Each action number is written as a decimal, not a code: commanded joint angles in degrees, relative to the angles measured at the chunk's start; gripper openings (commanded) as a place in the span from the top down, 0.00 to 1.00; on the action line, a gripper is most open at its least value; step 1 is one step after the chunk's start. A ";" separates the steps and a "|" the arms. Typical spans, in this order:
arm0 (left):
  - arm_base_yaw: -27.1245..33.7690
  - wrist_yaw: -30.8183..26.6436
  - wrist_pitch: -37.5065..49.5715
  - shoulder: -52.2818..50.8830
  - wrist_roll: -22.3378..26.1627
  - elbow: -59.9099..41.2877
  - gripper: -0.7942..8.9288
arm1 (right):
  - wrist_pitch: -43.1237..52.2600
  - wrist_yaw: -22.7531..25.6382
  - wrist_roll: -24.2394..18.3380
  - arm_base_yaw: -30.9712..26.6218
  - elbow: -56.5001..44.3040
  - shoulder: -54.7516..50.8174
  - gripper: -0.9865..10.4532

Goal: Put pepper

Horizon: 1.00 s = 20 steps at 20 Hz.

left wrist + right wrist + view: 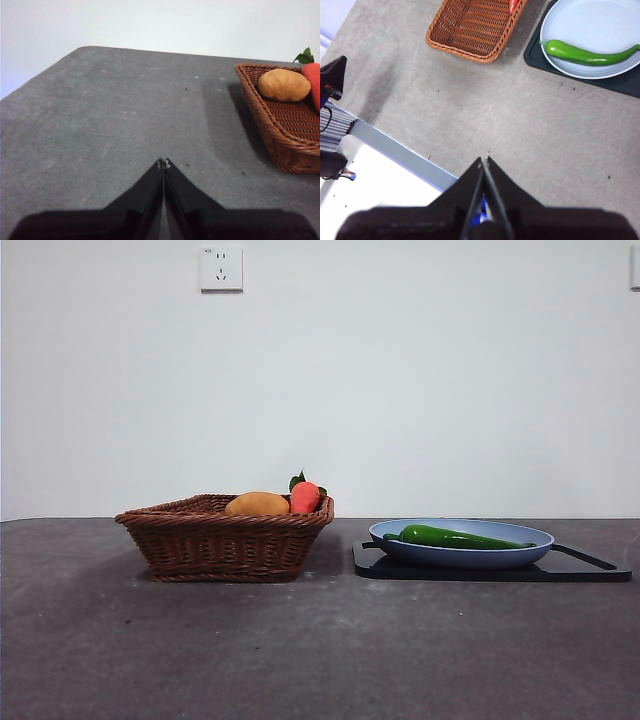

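Above bare table, the left gripper and right gripper both wait with jaws pressed together, holding nothing. Well away from them, the pepper lies in the blue plate on a black tray, beside the wicker basket.

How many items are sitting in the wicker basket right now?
2: a yellow-orange fruit and, beside it, a red-orange item with green leaves, both in the basket. Its wall may hide others.
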 commanded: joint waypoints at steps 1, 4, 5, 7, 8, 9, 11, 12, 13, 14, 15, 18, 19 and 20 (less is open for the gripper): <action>0.17 -0.13 0.87 -0.02 -0.39 -0.61 0.91 | -0.81 0.09 0.15 0.33 1.14 0.39 0.90; 0.15 -0.04 1.27 -0.02 -0.39 -0.61 0.91 | -0.81 0.09 0.15 0.33 1.14 0.39 0.90; 0.15 -0.04 1.25 -0.02 -0.39 -0.61 0.91 | -0.81 0.09 0.15 0.33 1.14 0.39 0.90; 0.15 -0.04 1.25 -0.02 -0.39 -0.61 0.91 | -0.81 0.09 0.15 0.33 1.14 0.39 0.90; 0.15 -0.04 1.25 -0.02 -0.39 -0.61 0.91 | -0.81 0.09 0.15 0.33 1.14 0.39 0.90; 0.15 -0.04 1.25 -0.02 -0.39 -0.61 0.91 | -0.81 0.09 0.15 0.33 1.14 0.39 0.90; 0.15 -0.04 1.25 -0.02 -0.39 -0.61 0.91 | -0.81 0.09 0.15 0.33 1.14 0.39 0.90; 0.15 -0.04 1.25 -0.02 -0.39 -0.61 0.91 | -0.81 0.09 0.15 0.33 1.14 0.39 0.90; 0.15 -0.04 1.25 -0.02 -0.39 -0.61 0.91 | -0.81 0.11 0.15 0.35 1.14 0.37 0.90; 0.15 -0.04 1.25 -0.02 -0.39 -0.61 0.91 | -0.46 0.48 -2.23 0.22 1.14 0.17 0.90; 0.15 -0.02 1.25 -0.02 -0.39 -0.61 0.91 | 0.55 1.84 -3.28 -0.57 1.11 -0.94 0.90; 0.15 -0.04 1.20 -0.02 -0.39 -0.61 0.91 | 11.06 1.79 -4.98 -6.05 -1.46 -7.69 0.90; 0.15 -0.04 1.29 -0.02 -0.39 -0.61 0.91 | 16.22 -0.28 -4.26 -8.00 -4.33 -11.02 0.90; 0.15 -0.04 1.25 -0.02 -0.39 -0.61 0.91 | 20.28 -1.55 -3.74 -9.46 -7.61 -14.10 0.90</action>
